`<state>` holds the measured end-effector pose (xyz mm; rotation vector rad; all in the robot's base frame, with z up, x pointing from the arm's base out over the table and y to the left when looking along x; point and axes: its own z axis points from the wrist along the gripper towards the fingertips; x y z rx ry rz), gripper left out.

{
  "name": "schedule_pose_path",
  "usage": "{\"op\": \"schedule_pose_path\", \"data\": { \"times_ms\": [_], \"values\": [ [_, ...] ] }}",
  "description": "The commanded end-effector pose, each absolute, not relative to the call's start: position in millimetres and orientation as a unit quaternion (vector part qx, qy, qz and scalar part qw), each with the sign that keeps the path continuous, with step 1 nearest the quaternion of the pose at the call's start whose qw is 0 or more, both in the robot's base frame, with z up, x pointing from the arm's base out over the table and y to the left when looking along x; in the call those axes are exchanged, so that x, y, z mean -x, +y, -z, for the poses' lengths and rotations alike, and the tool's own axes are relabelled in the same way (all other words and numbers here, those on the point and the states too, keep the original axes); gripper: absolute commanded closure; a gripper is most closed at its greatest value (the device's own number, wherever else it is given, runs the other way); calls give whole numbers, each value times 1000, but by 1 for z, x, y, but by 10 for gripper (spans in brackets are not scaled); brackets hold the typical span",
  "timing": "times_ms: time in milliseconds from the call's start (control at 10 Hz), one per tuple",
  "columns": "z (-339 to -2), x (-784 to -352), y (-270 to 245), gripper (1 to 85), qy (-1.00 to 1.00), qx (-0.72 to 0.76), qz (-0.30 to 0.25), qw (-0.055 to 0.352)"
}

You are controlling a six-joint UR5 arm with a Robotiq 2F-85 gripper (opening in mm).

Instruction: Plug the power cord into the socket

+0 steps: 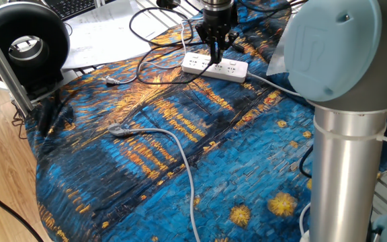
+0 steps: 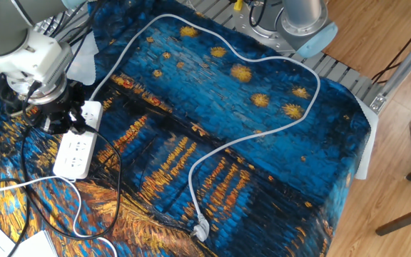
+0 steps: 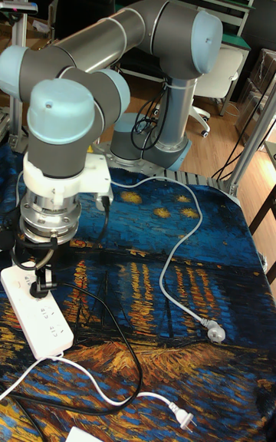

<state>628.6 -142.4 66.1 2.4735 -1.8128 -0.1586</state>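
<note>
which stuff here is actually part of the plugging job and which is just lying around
Job:
- pincer, over the strip
- plug, at the pincer tips
- black cord
- power strip

Lying about:
- grey-white cable with silvery tip
- black round device
- papers

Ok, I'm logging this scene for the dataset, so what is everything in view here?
power strip: one, white, on the cloth, under the gripper
power cord: one, thin black, looping beside the strip; plug at the gripper
grey-white cable: one, winding across the cloth, connector tip near the cloth's edge
thin white cable: one, two-prong plug lying near the strip
cloth: one, blue and orange painted print, covering the table
fan: one, black, round, beside the table
gripper: one, black, over the strip, holding the plug
</note>
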Motion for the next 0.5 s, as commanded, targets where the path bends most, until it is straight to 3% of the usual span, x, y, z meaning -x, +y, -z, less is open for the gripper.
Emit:
{"op": "schedule_pose_path", "data": {
  "times_ms": [0, 400],
  "values": [
    [-68, -619, -139, 843, -583, -809, 68, 28],
    [-66, -627, -145, 843, -582, -810, 55, 37]
  ]
}}
